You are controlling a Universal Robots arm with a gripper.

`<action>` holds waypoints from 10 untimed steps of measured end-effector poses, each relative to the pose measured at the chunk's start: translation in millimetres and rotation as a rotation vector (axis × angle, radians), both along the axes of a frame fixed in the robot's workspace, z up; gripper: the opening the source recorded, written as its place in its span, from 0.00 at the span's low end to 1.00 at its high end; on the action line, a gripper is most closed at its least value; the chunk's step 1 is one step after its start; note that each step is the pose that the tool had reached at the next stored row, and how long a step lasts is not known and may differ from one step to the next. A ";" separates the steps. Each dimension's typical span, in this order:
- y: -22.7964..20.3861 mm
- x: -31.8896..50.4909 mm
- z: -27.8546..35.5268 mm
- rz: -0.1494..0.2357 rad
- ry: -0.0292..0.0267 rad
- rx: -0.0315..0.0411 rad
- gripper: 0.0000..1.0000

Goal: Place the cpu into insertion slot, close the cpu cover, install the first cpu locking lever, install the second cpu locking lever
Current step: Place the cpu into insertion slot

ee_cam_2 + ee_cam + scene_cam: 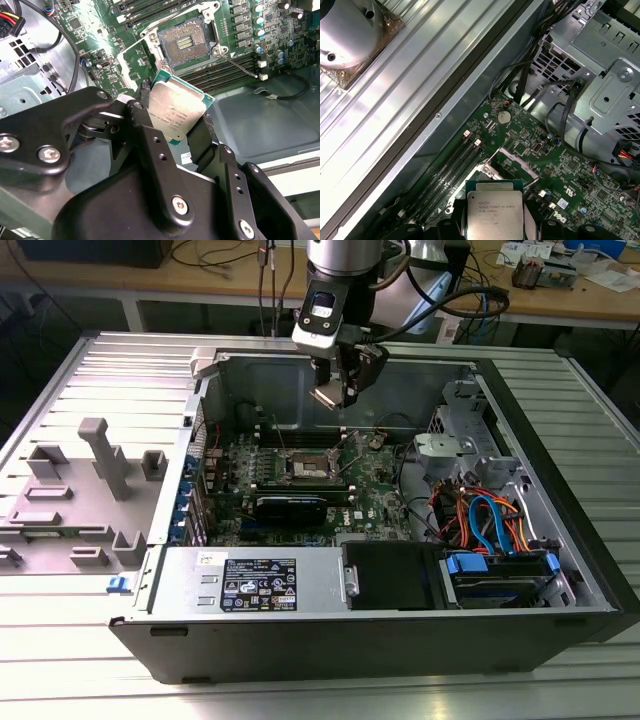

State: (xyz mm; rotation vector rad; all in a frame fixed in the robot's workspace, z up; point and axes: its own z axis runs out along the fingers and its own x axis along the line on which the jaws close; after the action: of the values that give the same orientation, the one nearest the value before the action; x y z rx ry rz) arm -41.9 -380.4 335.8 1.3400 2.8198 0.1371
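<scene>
Second wrist view: chip (176, 111) is clamped by 2 opposite edges between the black fingers (143, 102) of the gripper (175, 120), tilted, silver top toward the camera. It is held in the air above the socket (183, 39), apart from it. The socket is uncovered, dark centre bare, on the green motherboard (107, 47). Exterior view: gripper holds the chip over the open computer case (400, 635), which lies on the ribbed metal bench (60, 670).
</scene>
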 end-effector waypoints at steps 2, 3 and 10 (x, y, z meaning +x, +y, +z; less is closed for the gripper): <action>0.0 0.0 0.0 0.000 0.0000 0.0000 0.54; 0.0 0.0 0.0 0.000 0.0000 0.0000 0.54; 0.0 0.0 -0.5 -0.033 0.0000 0.0002 0.54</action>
State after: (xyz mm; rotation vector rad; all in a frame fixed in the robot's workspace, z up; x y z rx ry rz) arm -41.9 -380.4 335.3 1.3860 2.7960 0.1368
